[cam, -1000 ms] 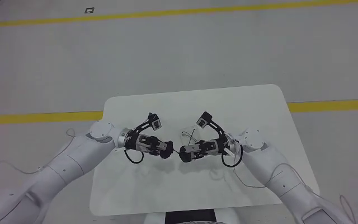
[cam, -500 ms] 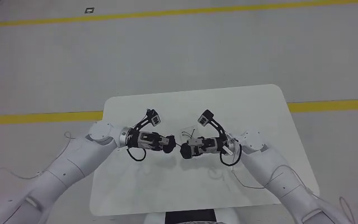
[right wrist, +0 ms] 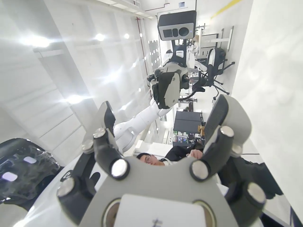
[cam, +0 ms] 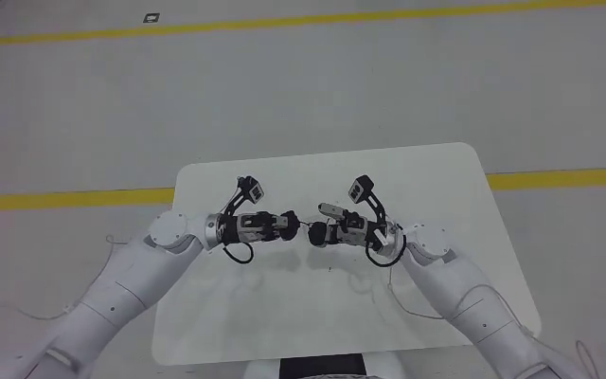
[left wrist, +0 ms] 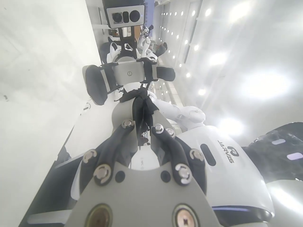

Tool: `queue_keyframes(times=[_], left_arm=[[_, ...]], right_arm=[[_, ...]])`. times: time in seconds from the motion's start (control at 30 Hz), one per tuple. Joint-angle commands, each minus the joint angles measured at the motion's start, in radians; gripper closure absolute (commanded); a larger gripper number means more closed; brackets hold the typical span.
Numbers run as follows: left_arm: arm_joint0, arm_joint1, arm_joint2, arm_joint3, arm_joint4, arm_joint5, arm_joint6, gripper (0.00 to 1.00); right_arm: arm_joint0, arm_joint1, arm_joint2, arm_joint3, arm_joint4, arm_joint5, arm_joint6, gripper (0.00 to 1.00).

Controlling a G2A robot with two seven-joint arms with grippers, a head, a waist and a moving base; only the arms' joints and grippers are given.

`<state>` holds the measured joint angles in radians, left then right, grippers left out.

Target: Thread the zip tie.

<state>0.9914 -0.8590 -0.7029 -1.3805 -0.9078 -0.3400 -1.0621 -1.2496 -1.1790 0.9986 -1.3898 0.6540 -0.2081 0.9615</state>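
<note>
From above, the two arms meet nose to nose over the middle of the white table (cam: 426, 189), both raised off its surface. The left gripper (cam: 293, 225) is pressed together on the end of a thin dark strand, the zip tie (cam: 302, 226), which runs the short way across to the right gripper (cam: 319, 222). That one stands spread, one finger on the far side of the strand and the other on the near side. From the left wrist, that arm's own two dark-padded fingers are squeezed tight on each other, with a black bunch at their tips. I cannot make out there where the pads end and the tie begins. Just past them the right gripper faces back, its two pads well apart either side of the pinched tips. From the right wrist, its own fingers stand wide with nothing between them. The left gripper hangs farther off, fingers together, and the tie is too thin to pick out.
</note>
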Motion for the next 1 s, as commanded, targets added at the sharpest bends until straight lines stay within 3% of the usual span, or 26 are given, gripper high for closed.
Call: queue_keyframes(times=[0.0, 0.3, 0.33, 0.37, 0.67, 0.97], left_arm=[[-0.001, 0.000, 0.001, 0.000, -0.001, 0.000, 0.000, 1.00], [-0.001, 0.000, 0.001, 0.000, -0.001, 0.000, 0.000, 1.00], [-0.001, 0.000, 0.001, 0.000, -0.001, 0.000, 0.000, 1.00], [-0.001, 0.000, 0.001, 0.000, -0.001, 0.000, 0.000, 1.00], [-0.001, 0.000, 0.001, 0.000, -0.001, 0.000, 0.000, 1.00], [-0.001, 0.000, 0.001, 0.000, -0.001, 0.000, 0.000, 1.00]], right_arm=[[0.000, 0.000, 0.000, 0.000, 0.000, 0.000, 0.000, 0.00], [-0.014, -0.004, 0.013, -0.033, 0.012, 0.010, -0.073, 0.00], [-0.014, -0.004, 0.014, -0.035, 0.011, 0.012, -0.079, 0.21], [-0.012, -0.005, 0.015, -0.037, 0.011, 0.013, -0.084, 0.51], [-0.009, -0.008, 0.003, -0.021, -0.024, 0.004, -0.052, 0.85], [-0.007, -0.012, -0.002, -0.014, -0.029, -0.014, -0.020, 0.93]])
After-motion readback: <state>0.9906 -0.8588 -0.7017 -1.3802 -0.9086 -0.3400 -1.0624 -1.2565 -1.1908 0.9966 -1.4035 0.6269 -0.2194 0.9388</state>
